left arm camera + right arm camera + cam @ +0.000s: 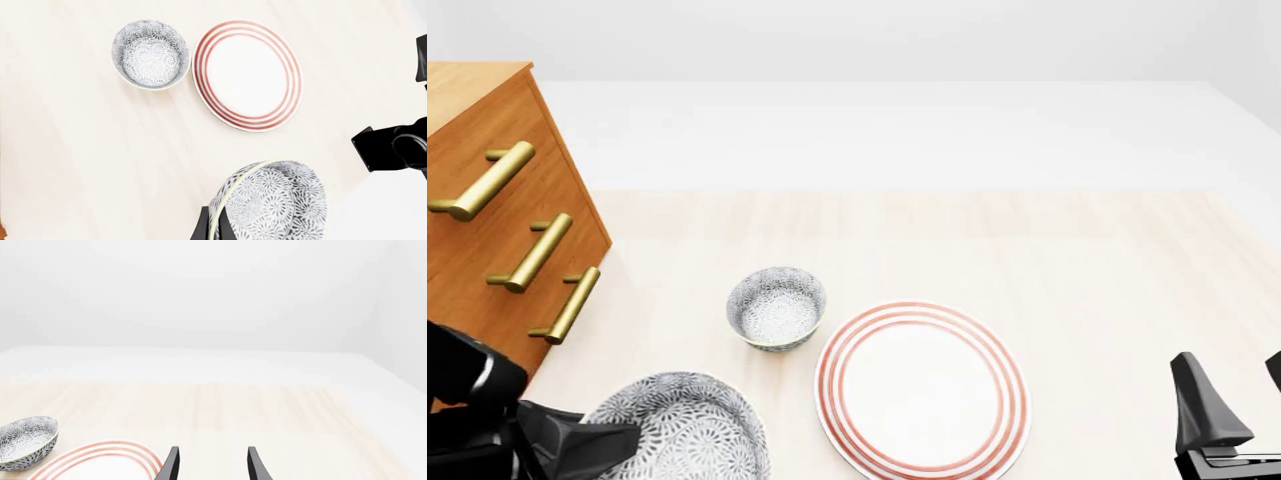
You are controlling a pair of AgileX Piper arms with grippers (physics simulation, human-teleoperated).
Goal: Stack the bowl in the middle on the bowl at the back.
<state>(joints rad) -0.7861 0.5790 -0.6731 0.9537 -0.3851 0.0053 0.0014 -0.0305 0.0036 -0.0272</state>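
The bowl in the middle [687, 435], white with dense grey speckles, hangs tilted above the table's near left. My left gripper [607, 440] is shut on its rim. The left wrist view shows this bowl [270, 200] close up, with my left gripper [215, 222] pinching its edge. The bowl at the back [777, 307], its twin, stands upright on the table further away; it also shows in the left wrist view [150, 54] and the right wrist view [23, 442]. My right gripper [1234, 400] hovers open at the near right, holding nothing [213, 465].
A large white plate with red rings [921, 390] lies right of both bowls, close to the back bowl. A wooden drawer unit with brass handles [507, 200] stands along the left side. The right arm [393, 147] shows in the left wrist view.
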